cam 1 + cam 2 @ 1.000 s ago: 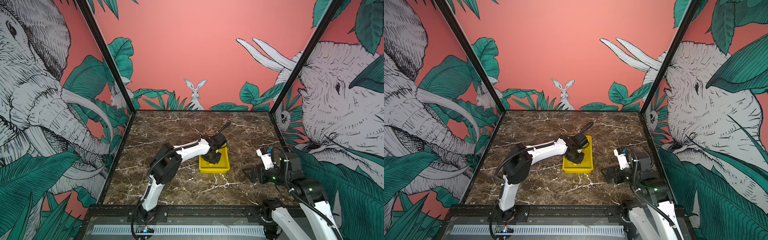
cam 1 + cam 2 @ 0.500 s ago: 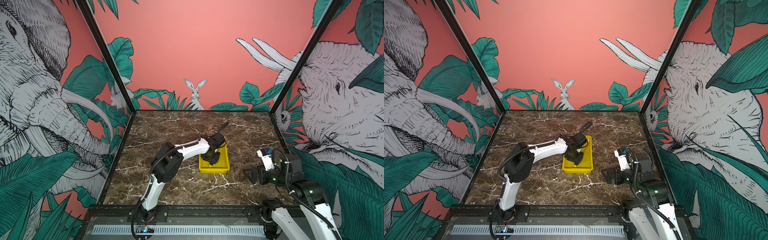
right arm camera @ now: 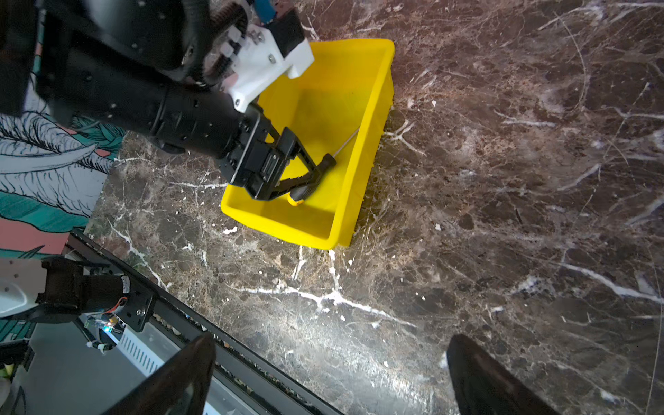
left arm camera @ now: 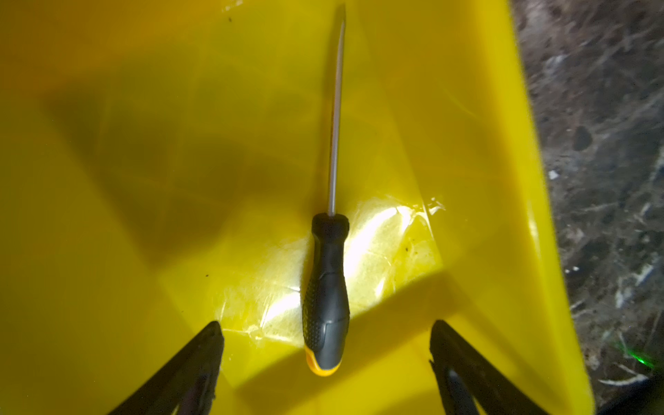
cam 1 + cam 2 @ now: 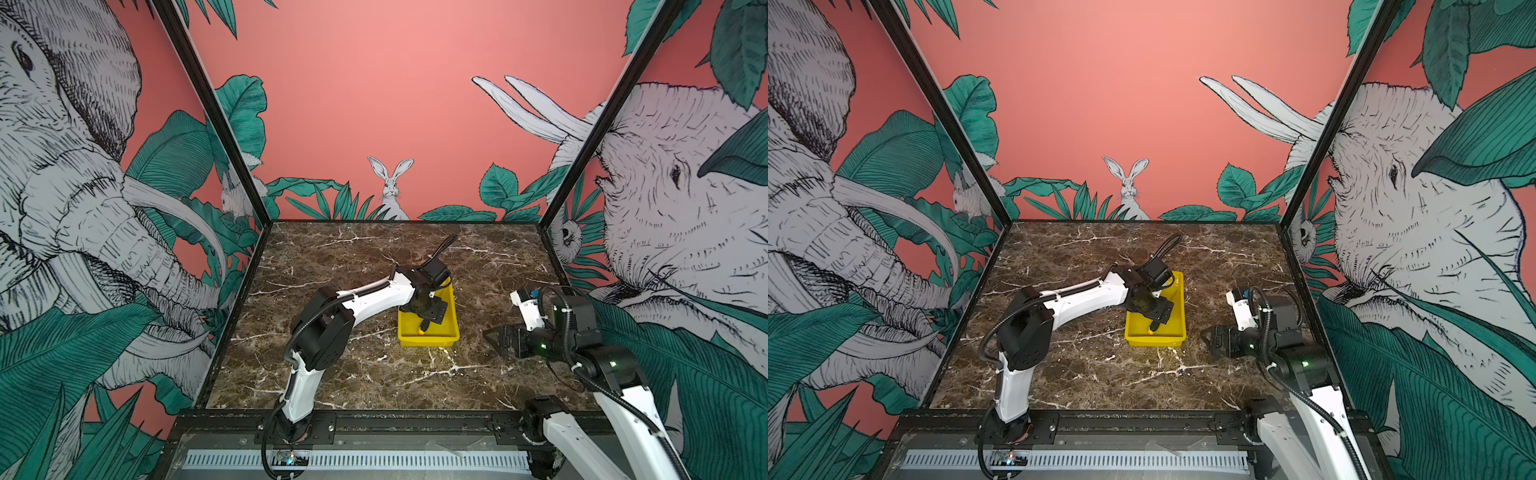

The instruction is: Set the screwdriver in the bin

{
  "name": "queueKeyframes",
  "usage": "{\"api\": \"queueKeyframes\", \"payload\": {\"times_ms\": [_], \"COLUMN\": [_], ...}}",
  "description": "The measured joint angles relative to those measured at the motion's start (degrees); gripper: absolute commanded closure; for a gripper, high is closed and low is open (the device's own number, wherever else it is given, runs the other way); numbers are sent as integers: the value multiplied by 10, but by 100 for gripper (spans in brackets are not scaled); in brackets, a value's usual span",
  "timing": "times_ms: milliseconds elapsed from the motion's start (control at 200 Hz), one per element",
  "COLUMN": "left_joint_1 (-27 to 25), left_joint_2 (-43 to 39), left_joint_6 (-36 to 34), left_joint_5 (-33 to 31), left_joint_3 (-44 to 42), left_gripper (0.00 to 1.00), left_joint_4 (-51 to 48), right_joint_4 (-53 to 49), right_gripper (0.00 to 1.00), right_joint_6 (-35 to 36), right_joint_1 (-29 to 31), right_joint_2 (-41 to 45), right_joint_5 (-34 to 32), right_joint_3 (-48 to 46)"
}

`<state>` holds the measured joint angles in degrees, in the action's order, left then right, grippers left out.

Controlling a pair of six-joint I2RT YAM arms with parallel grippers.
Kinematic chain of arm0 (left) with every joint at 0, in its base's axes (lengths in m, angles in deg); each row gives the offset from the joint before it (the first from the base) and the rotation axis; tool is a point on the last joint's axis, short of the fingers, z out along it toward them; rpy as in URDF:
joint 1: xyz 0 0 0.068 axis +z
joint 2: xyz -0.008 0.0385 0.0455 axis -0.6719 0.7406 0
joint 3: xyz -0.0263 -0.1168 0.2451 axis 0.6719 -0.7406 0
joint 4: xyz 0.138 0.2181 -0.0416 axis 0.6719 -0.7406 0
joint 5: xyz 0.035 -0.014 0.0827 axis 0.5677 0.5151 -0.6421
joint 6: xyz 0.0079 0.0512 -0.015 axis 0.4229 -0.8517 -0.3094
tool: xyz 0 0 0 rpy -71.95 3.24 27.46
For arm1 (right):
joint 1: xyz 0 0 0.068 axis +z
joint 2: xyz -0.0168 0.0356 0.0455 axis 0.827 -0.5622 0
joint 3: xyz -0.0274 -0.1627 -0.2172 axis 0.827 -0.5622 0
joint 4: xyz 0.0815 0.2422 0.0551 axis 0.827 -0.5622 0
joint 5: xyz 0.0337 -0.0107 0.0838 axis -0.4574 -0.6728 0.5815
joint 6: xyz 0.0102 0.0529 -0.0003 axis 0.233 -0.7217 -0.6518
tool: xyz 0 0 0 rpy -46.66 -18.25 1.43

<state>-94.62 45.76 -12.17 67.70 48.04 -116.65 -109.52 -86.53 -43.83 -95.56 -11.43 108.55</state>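
Note:
The screwdriver (image 4: 325, 287), black handle with a yellow-orange butt and a thin shaft, lies inside the yellow bin (image 4: 143, 107). My left gripper (image 4: 325, 328) hangs just above its handle, open, with both fingers well apart and touching nothing. In both top views this gripper (image 5: 428, 316) (image 5: 1156, 318) is over the bin's near half (image 5: 428, 343) (image 5: 1154, 341), and the butt end (image 5: 423, 331) shows beneath it. The right wrist view shows the bin (image 3: 359, 143) with the screwdriver (image 3: 330, 160) between the spread left fingers. My right gripper (image 3: 330, 341) stands open and empty, to the right of the bin (image 5: 494, 336).
The bin sits mid-table on dark marble (image 5: 374, 374). A black frame rail (image 5: 374, 419) runs along the front edge. Illustrated panels (image 5: 104, 208) wall in the left, back and right sides. The left arm's elbow (image 5: 324, 328) stands left of the bin.
The left gripper has gone from shut to wide open over the bin, and the screwdriver now lies free inside. The right arm has hardly moved.

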Motion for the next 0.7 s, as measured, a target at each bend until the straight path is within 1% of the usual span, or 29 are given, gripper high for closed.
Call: {"api": "queueKeyframes", "payload": {"times_ms": [180, 215, 340, 465, 575, 701], "left_joint_1": [-6, -7, -9, -11, -10, 2], "left_joint_2": [-68, -82, -155, -258, -350, -424], "left_joint_6": [-23, -26, -41, -65, -92, -112], "left_joint_5": [-26, -30, -58, -108, -167, -227], "left_joint_3": [0, 0, -25, -72, -110, -149], "left_gripper": [4, 1, 1, 0, 0, 0], "left_joint_4": [0, 0, 14, 30, 50, 71], "right_joint_4": [67, 82, 138, 183, 203, 224], "right_gripper": [1, 0, 1, 1, 1, 1], "right_joint_6": [-14, -18, -40, -58, -62, -59], "right_joint_1": [0, 0, 0, 0, 0, 0], "right_joint_2": [-58, -70, -114, -150, -174, -208], "right_joint_5": [-6, -8, -19, -43, -70, -87], "right_joint_3": [35, 40, 46, 46, 56, 80]}}
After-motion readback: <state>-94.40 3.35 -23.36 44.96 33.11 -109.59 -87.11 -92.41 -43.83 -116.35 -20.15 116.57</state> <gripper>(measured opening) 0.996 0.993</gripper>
